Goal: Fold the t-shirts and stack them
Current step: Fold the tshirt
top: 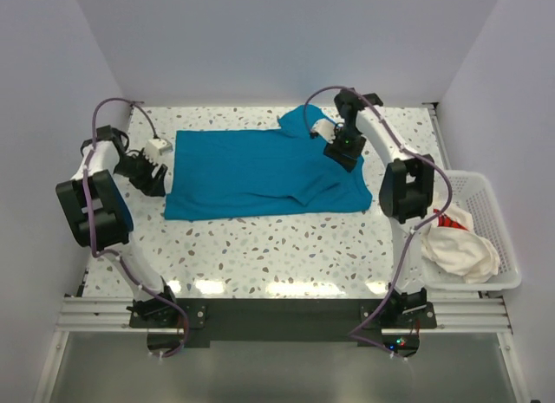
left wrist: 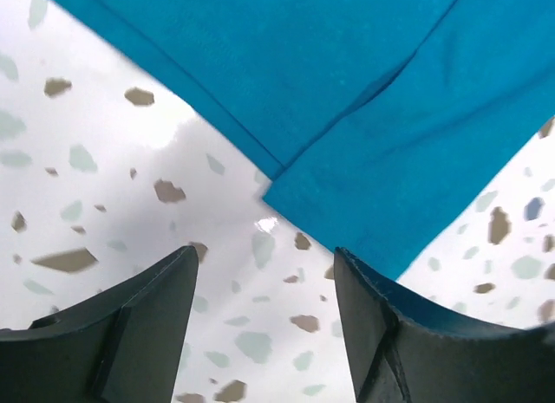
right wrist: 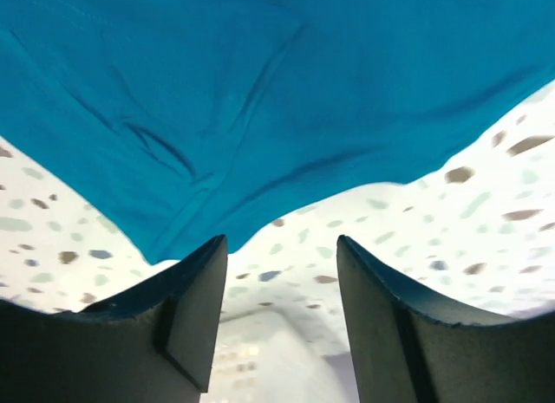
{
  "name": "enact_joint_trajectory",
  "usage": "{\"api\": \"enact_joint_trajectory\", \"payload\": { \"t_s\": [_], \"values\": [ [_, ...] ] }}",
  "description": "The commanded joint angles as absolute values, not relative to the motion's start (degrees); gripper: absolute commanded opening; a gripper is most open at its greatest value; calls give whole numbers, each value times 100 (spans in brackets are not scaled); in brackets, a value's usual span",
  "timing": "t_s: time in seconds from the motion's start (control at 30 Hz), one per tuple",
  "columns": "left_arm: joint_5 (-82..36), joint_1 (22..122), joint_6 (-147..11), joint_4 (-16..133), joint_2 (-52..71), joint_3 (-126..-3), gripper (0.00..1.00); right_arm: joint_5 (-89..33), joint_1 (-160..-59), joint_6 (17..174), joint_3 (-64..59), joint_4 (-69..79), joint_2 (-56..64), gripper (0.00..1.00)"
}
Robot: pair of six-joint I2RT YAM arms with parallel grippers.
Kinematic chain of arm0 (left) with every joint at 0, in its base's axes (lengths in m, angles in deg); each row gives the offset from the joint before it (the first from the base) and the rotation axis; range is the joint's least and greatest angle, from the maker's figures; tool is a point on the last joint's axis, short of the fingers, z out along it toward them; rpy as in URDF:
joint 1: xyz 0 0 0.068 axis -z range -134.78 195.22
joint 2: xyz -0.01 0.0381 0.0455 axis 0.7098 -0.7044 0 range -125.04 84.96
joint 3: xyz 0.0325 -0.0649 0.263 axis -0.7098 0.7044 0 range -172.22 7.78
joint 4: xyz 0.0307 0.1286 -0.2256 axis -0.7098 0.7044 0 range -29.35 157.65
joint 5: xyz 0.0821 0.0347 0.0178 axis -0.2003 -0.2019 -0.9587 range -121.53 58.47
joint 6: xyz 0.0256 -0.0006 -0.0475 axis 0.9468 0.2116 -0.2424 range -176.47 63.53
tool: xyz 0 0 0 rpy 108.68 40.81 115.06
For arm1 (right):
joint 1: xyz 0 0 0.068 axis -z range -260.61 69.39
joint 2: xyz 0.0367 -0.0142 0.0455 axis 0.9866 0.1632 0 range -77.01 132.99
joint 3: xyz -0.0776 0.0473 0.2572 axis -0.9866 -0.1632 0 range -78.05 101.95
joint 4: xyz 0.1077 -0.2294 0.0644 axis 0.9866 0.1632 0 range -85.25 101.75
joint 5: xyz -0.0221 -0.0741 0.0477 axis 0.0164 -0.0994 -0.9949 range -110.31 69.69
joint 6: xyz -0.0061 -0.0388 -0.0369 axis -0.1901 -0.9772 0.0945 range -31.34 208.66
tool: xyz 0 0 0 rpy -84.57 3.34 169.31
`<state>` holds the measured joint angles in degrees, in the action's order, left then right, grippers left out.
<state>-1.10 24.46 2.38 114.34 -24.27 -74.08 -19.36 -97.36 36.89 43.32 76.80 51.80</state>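
A teal-blue t-shirt (top: 251,173) lies spread on the speckled table, its far-right part folded over. My left gripper (top: 156,179) stands open just off the shirt's left edge. In the left wrist view my left gripper (left wrist: 264,282) has only bare table between its fingers, and a corner of the teal shirt (left wrist: 390,117) lies just past the right fingertip. My right gripper (top: 344,153) hovers open over the shirt's right end. In the right wrist view my right gripper (right wrist: 282,264) is empty, with the shirt's edge (right wrist: 260,100) just beyond it. A white t-shirt with red marks (top: 455,247) lies crumpled in the basket.
A white mesh basket (top: 492,204) stands at the table's right edge, beside the right arm. White walls close in the table at the back and both sides. The speckled tabletop (top: 277,256) shows in front of the teal shirt.
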Motion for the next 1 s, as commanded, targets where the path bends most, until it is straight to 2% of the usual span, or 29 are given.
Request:
{"api": "enact_joint_trajectory", "payload": {
  "t_s": [0.0, 0.03, 0.07, 0.17, 0.6, 0.77, 0.8, 0.83, 0.9, 0.93, 0.97],
  "values": [
    [344, 2351, -566, 11735, -2043, -7291, 70, -2767, -9196, 4803, 4308, 8717, 4920, 55],
    [354, 2351, -837, 11673, -1972, -7055, 70, -2899, -9099, 4892, 4246, 8797, 4937, 54],
    [354, 2342, -944, 11620, -1937, -6931, 75, -3153, -9019, 5093, 4063, 8824, 4946, 53],
    [284, 2342, -1331, 11357, -1875, -6526, 77, -3296, -8834, 5305, 3798, 8746, 4964, 53],
    [-445, 2316, -2061, 10899, -2130, -6086, 76, -3472, -8632, 5535, 2321, 7849, 4806, 52],
    [-543, 2325, -2053, 10978, -2271, -5981, 73, -3481, -8632, 5570, 2110, 7700, 4858, 45],
    [-525, 2316, -2044, 10952, -2253, -5954, 71, -3472, -8641, 5570, 2075, 7665, 4841, 43],
    [-534, 2324, -2053, 10943, -2253, -5919, 62, -3463, -8632, 5578, 2048, 7638, 4832, 40],
    [-516, 2307, -2079, 10934, -2279, -5901, 50, -3402, -8632, 5570, 1995, 7629, 4849, 28],
    [-525, 2316, -2070, 10943, -2332, -5910, 36, -3384, -8632, 5561, 1987, 7629, 4858, 24],
    [-525, 2307, -2053, 10969, -2341, -5910, 31, -3367, -8632, 5544, 1986, 7655, 4858, 17]
  ]
}}
